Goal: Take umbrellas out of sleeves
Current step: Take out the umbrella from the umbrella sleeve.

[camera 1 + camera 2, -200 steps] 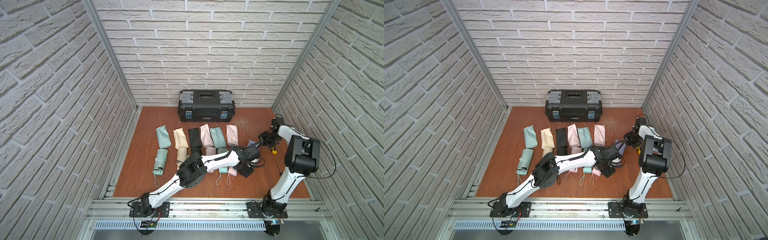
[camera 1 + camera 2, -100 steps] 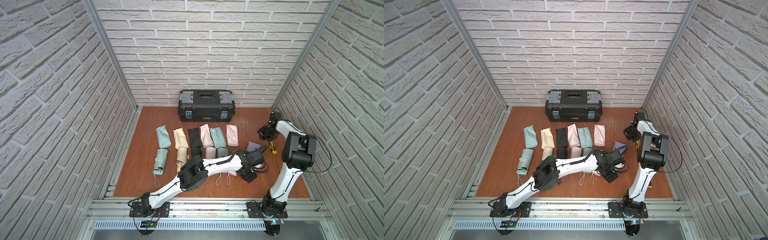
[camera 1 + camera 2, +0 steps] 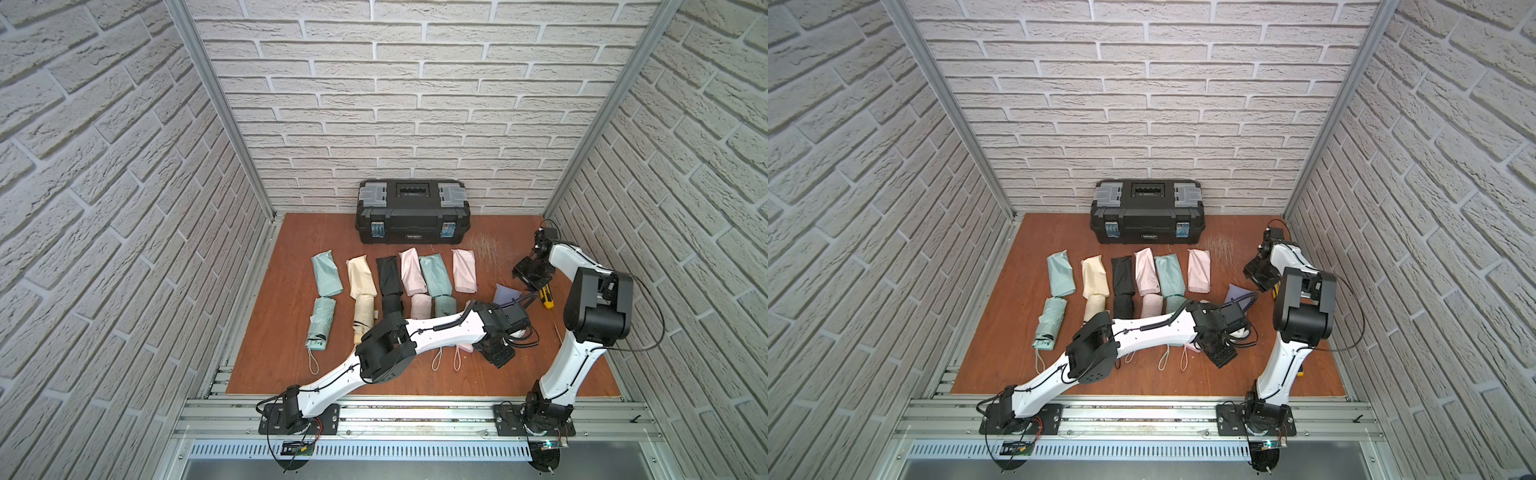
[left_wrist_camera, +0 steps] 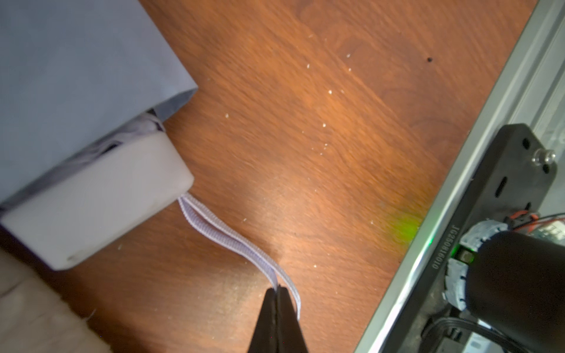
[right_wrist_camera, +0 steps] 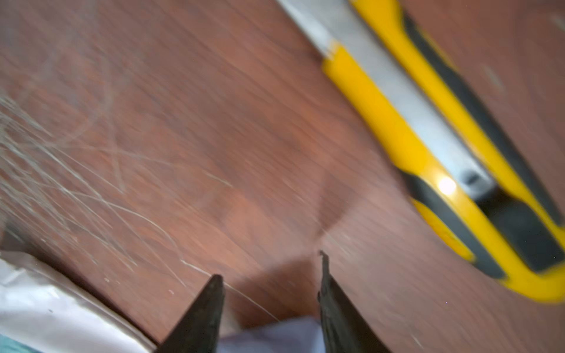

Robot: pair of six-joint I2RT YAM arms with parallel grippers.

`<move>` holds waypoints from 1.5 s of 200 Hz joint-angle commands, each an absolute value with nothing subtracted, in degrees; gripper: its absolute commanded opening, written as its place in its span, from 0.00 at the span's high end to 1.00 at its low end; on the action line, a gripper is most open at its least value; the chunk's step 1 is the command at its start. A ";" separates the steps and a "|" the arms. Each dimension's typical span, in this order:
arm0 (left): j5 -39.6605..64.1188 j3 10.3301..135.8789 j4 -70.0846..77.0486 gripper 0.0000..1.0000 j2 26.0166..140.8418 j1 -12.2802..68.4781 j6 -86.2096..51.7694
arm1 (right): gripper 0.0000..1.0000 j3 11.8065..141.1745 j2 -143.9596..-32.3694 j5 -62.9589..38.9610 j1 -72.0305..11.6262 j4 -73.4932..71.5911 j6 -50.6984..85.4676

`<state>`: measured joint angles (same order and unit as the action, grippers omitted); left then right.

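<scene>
My left gripper (image 4: 278, 288) is shut on the lavender wrist loop (image 4: 232, 244) of an umbrella. Its pale handle (image 4: 101, 201) pokes out of the lavender sleeve (image 4: 76, 76). In both top views that sleeve (image 3: 506, 294) (image 3: 1236, 293) lies at the right, partly under the left arm. My right gripper (image 5: 269, 266) stands open just over the sleeve's far end, and lavender cloth shows low between its jaws. Further left lie several flat sleeves (image 3: 435, 275) in a row, with several bare umbrellas (image 3: 320, 322) in front of them.
A black toolbox (image 3: 411, 212) stands against the back wall. A yellow utility knife (image 3: 546, 297) (image 5: 428, 137) lies beside the right gripper. The metal front rail (image 4: 458, 183) runs close to the left gripper. Brick walls close in both sides.
The right gripper has gone from shut to open at the lavender sleeve's far end. The left gripper has shifted a little toward the front, still holding the loop.
</scene>
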<state>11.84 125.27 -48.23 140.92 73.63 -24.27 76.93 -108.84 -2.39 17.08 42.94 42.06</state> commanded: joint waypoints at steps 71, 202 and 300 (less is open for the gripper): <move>11.24 124.66 -48.69 1.00 138.20 73.39 -24.46 | 0.55 71.02 -107.24 -11.65 17.79 37.77 44.67; 11.95 125.77 -49.45 1.00 139.30 73.26 -24.62 | 0.97 83.37 -115.94 -11.22 15.70 33.00 43.73; 12.04 126.04 -49.24 1.00 139.58 73.12 -25.30 | 0.97 98.40 -123.39 -10.08 12.04 33.84 41.93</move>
